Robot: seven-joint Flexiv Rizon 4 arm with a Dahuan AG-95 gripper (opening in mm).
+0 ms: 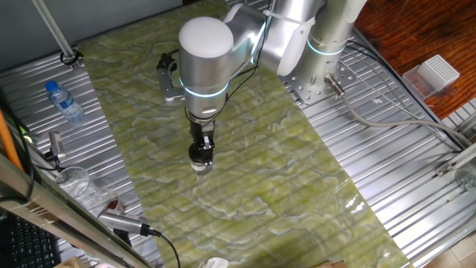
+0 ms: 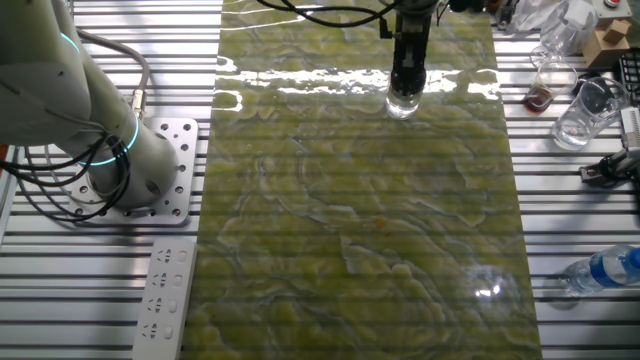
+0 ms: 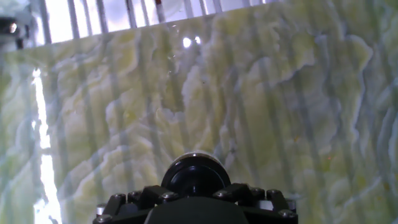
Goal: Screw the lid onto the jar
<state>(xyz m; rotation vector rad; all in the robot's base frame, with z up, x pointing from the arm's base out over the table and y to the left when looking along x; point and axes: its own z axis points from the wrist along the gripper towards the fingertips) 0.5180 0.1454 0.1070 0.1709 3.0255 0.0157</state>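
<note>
The small clear jar (image 1: 201,166) (image 2: 402,104) stands upright on the green marbled mat (image 1: 260,186), toward its far side in the other fixed view. The black lid (image 3: 194,172) sits on top of the jar, and in the hand view it shows as a round dark cap between the dark fingers (image 3: 158,196). My gripper (image 1: 201,152) (image 2: 408,82) (image 3: 194,188) points straight down over the jar and is shut on the lid. The jar body is hidden under the lid in the hand view.
A water bottle with a blue cap (image 1: 64,101) (image 2: 603,270) stands on the slatted metal table off the mat. Clear glassware (image 2: 580,115) and a small box (image 2: 607,40) stand by the mat's corner. A white power strip (image 2: 163,292) lies near the arm's base (image 2: 150,175).
</note>
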